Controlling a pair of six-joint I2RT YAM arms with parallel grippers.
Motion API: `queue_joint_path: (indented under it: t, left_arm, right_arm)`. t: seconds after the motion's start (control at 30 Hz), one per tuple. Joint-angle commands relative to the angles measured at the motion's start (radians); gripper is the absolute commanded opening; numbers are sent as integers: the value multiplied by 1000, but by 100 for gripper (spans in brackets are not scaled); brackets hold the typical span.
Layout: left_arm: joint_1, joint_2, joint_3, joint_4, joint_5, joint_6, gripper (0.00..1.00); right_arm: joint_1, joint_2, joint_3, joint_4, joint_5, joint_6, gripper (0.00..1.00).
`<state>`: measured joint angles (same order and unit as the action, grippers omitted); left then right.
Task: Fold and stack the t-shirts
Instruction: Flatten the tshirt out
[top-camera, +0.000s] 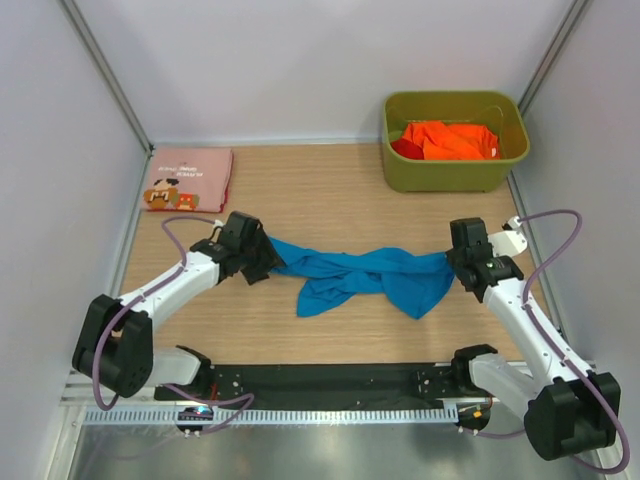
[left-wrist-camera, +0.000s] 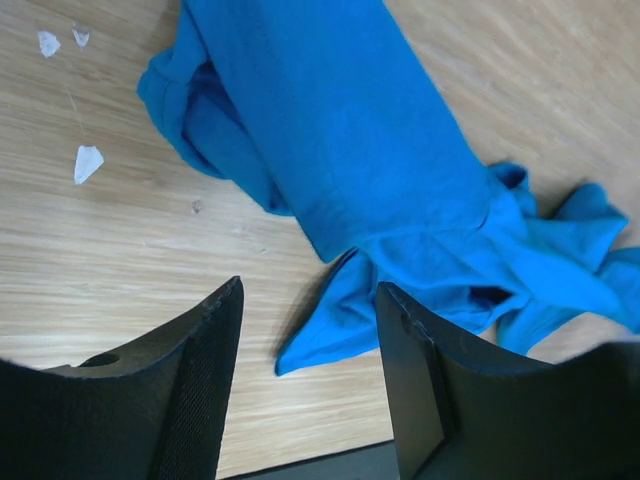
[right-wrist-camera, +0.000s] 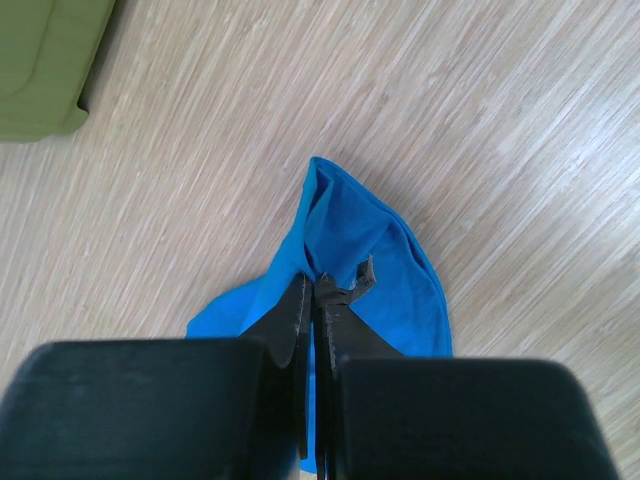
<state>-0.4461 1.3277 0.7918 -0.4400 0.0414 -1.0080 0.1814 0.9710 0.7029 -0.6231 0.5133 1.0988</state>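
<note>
A bright blue t-shirt (top-camera: 360, 280) lies bunched and stretched across the middle of the table. My left gripper (top-camera: 268, 262) stands open at the shirt's left end, and in the left wrist view bare wood and a corner of the blue t-shirt lie between the left gripper (left-wrist-camera: 310, 300) fingers, with the rest of the blue t-shirt (left-wrist-camera: 340, 130) just beyond them. My right gripper (top-camera: 458, 262) is shut on the shirt's right end; the right gripper (right-wrist-camera: 318, 285) pinches the blue t-shirt (right-wrist-camera: 355, 235). A folded pink t-shirt (top-camera: 188, 180) with cartoon print lies at the back left. Orange (top-camera: 450, 140) and red (top-camera: 405, 148) t-shirts sit in the bin.
An olive-green plastic bin (top-camera: 452, 172) stands at the back right, its corner also in the right wrist view as the bin (right-wrist-camera: 45, 70). Small white scraps (left-wrist-camera: 87, 162) lie on the wood near the left gripper. Grey walls close in both sides.
</note>
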Motion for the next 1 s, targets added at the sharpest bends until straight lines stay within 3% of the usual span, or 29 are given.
queue_joint_path:
  t: [0.0, 0.27, 0.57, 0.7, 0.97]
  left_arm:
    - [4, -16, 0, 127, -69, -144, 58]
    - [3, 22, -28, 204, -46, -228, 58]
    - [1, -39, -120, 216, -112, -349, 57]
    - [3, -44, -172, 315, -106, -388, 57]
    - [1, -7, -166, 356, -97, -397, 54]
  right_arm:
    - [-2, -37, -5, 23, 16, -14, 1]
    - [-2, -37, -29, 45, -9, -5, 1]
    - [-2, -37, -28, 49, -10, -10, 1]
    - [-3, -38, -31, 48, -10, -7, 1]
    - [-2, -41, -36, 46, -15, -5, 1]
